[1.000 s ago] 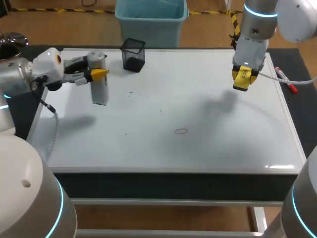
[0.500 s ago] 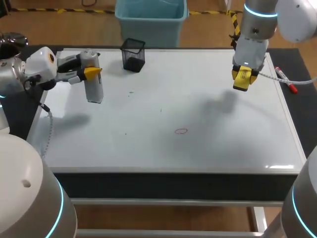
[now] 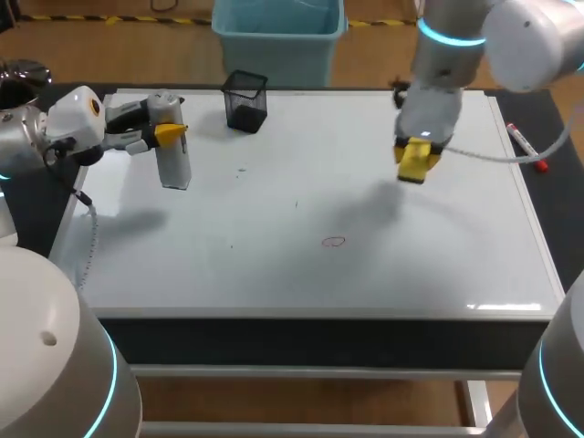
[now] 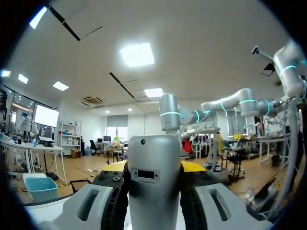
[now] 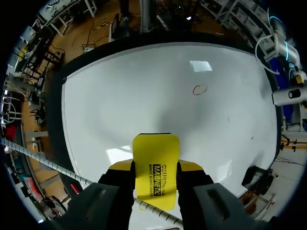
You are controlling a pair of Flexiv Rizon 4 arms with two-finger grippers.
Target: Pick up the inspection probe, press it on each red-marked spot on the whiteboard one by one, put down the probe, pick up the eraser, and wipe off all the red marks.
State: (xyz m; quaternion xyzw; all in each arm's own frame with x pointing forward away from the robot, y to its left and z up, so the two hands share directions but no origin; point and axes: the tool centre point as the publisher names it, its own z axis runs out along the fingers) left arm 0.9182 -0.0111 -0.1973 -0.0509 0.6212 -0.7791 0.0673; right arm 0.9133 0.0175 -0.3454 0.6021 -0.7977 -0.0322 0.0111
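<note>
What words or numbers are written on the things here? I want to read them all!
"MAGNETIC": black capitals on the yellow eraser, in the right wrist view.
Smaller black line beside that word on the eraser: too small to read for sure.
Dark little panel on the grey probe: nothing readable on it.
Red mark on the whiteboard: just a drawn loop, not a letter or number.

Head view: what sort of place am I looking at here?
Most likely a robotics test bench in a lab. A whiteboard lies flat as the tabletop, bearing a red mark; the left gripper holds an inspection probe and the right gripper a yellow eraser.
</note>
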